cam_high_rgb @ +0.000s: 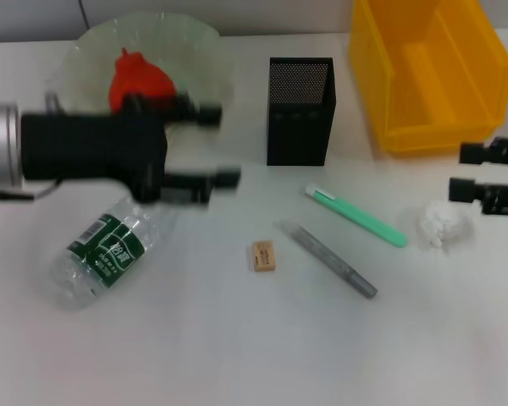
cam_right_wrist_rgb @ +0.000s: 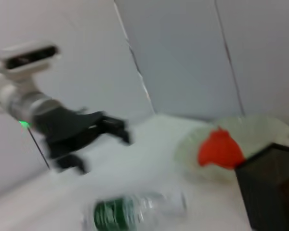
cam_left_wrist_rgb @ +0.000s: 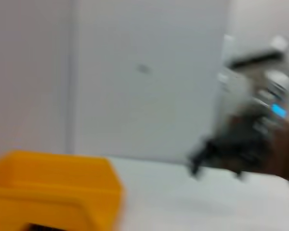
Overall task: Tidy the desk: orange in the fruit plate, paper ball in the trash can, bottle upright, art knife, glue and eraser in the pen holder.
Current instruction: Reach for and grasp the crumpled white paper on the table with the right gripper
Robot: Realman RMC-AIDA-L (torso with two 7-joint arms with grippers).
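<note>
On the white table (cam_high_rgb: 237, 355) sits a yellow bin (cam_high_rgb: 432, 76), fruit plate (cam_high_rgb: 85, 51) with the orange (cam_high_rgb: 140, 80) inside, bottle (cam_high_rgb: 102, 254) lying flat, pen holder (cam_high_rgb: 299, 110), green art knife (cam_high_rgb: 356, 216), glue (cam_high_rgb: 328, 259), paper ball (cam_high_rgb: 444, 224), eraser (cam_high_rgb: 264, 255); left claw (cam_high_rgb: 220, 145) wide open, empty, right claw (cam_high_rgb: 457, 172) open too

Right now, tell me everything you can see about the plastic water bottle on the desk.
The clear plastic water bottle with a green label lies on its side on the white desk, not yet upright. It looks empty and slightly crumpled, with white print on the label. Its neck end points toward the glass fruit plate and is hidden under the left tool, which hangs open above it. Nothing visibly touches the bottle but the desk.
</note>
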